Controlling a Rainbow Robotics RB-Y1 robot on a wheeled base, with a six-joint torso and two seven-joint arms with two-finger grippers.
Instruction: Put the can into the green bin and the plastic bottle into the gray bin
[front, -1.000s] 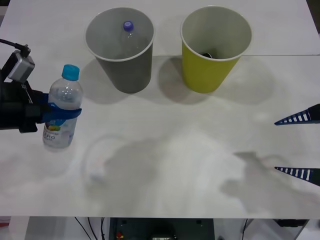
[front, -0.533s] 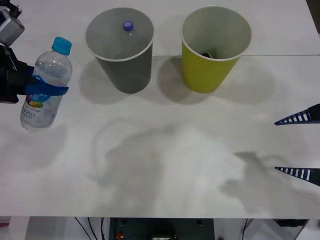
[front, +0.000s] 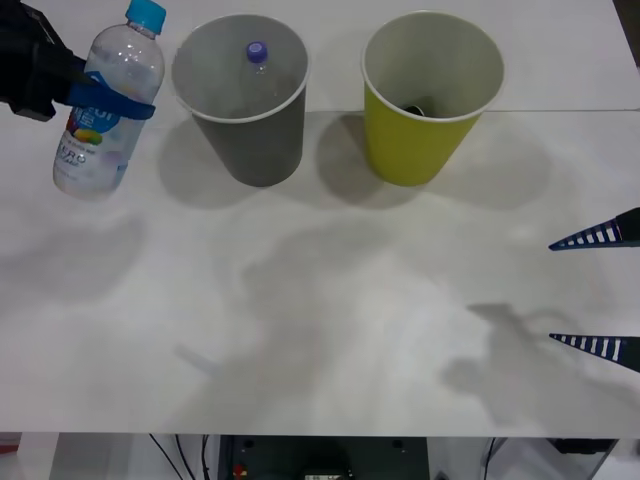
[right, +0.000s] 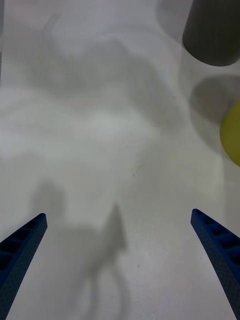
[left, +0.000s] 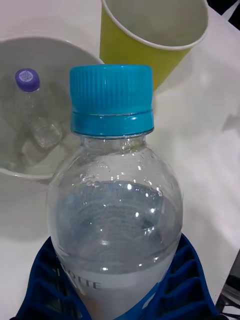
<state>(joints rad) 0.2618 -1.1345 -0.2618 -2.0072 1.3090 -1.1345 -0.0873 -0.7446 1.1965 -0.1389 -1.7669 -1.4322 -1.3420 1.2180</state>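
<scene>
In the front view, the left hand (front: 108, 98) was at the far left of the worktop (front: 330, 300), clamped around the plastic bottle (front: 105, 105) at its upper body, across the label. The bottle hung clear of the surface, tilted a little with its cyan cap (front: 146, 13) leaning toward the gray bin (front: 243, 100), which stood just beside it. Inside that bin lay another clear bottle with a purple-blue cap (front: 257, 50). The green bin (front: 428, 95) stood beside the gray one, farther toward the right arm, with something dark at its bottom that could not be made out. The right hand (front: 598, 292) waited low at the right edge, its two blue fingers spread wide with nothing between them.

In the right wrist view, the right hand's fingers (right: 217, 245) stood wide apart over bare worktop, well away from the gray bin's wall (right: 212, 35) and a sliver of the green bin (right: 232, 135).

In the left wrist view, the bottle (left: 115, 220) sat squarely in the left hand, the ribbed blue fingers (left: 185, 285) wrapping both sides of it. Beyond its cap were the gray bin with the other bottle (left: 35, 120) inside and the green bin (left: 150, 35).
</scene>
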